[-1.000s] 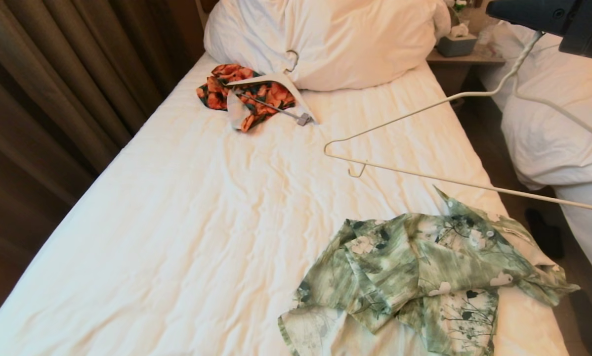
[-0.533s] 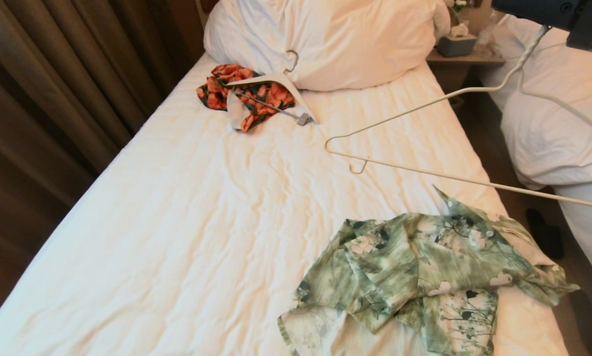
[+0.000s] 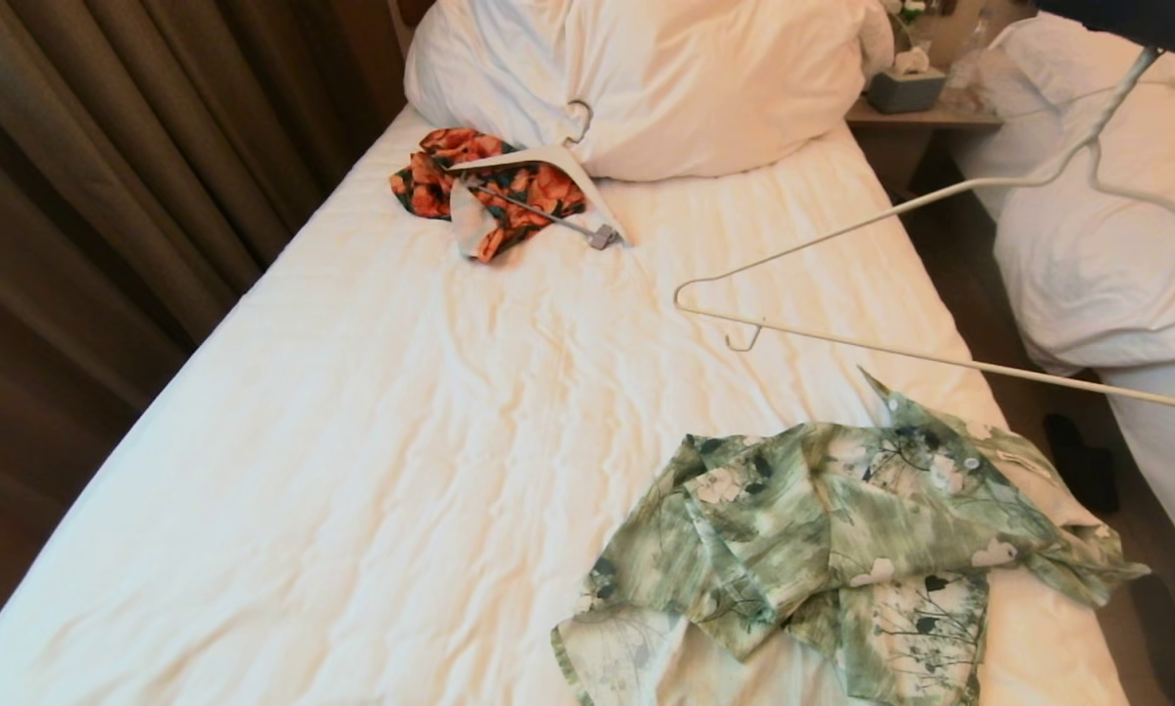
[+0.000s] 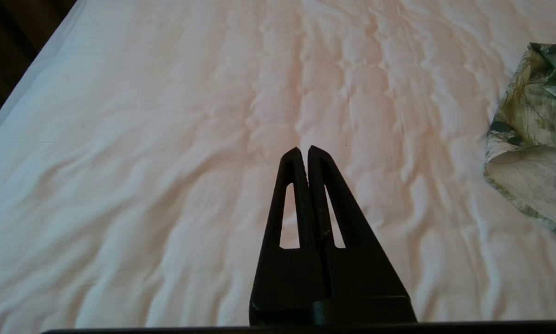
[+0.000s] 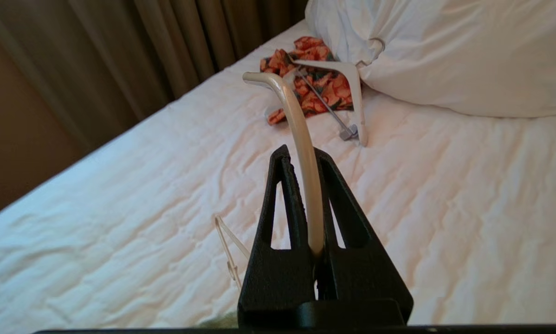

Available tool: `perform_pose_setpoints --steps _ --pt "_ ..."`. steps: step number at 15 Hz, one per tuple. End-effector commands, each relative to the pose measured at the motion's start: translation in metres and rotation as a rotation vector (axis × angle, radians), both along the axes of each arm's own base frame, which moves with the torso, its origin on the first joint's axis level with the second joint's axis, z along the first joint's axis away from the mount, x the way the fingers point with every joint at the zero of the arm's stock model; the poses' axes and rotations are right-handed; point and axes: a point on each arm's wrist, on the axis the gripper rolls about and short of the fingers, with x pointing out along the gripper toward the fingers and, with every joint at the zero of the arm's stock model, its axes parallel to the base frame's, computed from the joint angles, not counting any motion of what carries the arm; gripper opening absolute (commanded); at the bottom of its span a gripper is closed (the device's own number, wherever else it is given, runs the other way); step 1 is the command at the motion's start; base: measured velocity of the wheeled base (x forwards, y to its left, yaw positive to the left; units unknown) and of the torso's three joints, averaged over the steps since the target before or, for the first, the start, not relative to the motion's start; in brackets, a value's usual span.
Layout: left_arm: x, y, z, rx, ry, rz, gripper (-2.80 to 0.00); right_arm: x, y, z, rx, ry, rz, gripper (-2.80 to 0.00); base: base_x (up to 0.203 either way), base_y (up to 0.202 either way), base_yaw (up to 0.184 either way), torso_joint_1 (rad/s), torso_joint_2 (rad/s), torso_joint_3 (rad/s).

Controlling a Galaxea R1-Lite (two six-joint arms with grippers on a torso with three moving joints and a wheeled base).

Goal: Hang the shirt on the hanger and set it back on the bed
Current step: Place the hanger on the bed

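Count: two beds, two hangers, two garments, one pillow, two grippers. Near bed [image 3: 372,412] has a smooth white sheet, lightly wrinkled with a faint quilted ripple; the second bed [image 3: 1098,265] on the right has a rumpled white duvet. Shirt [image 3: 833,549] is thin green-and-white fabric with white flowers, dark leaves and white buttons, lying crumpled and folded over itself at the near right of the sheet, one collar point sticking up. Hanger [image 3: 842,338] is thin cream wire, triangular, held in the air over the bed's right side, above and beyond the shirt and clear of it; its rounded corner with a small notch points toward mid-bed. Right gripper [image 5: 306,162] is raised at the upper right, black tapered fingers pinching the hanger's curved hook between them. Left gripper [image 4: 304,150] hovers over bare sheet, fingers pressed together with nothing in them; shirt edge off to one side. Second hanger [image 3: 548,172] is broad, white, with a metal hook and clip bar, lying on a small orange-and-black floral garment [image 3: 470,176] against the big puffy white pillow [image 3: 666,69]. Nightstand [image 3: 926,116] between the beds carries a tissue box [image 3: 903,86].
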Motion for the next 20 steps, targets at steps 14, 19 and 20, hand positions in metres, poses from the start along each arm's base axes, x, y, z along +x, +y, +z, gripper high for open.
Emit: perform_pose_setpoints --steps 14,19,20 --pt "0.000 0.000 0.000 0.000 0.002 0.001 -2.80 0.075 0.041 -0.079 0.064 0.030 0.079 -2.80 0.000 0.000 0.000 0.000 0.00 0.000" --pt "0.000 0.000 0.000 0.000 0.002 0.000 -2.80 0.139 0.069 -0.126 0.167 0.288 0.122 -2.80 0.000 0.000 0.000 0.000 0.00 0.000" --pt "0.000 0.000 0.000 0.000 0.001 0.000 -2.80 0.150 0.071 -0.126 0.226 0.339 0.128 -2.80 0.000 0.000 0.000 0.000 0.00 0.000"
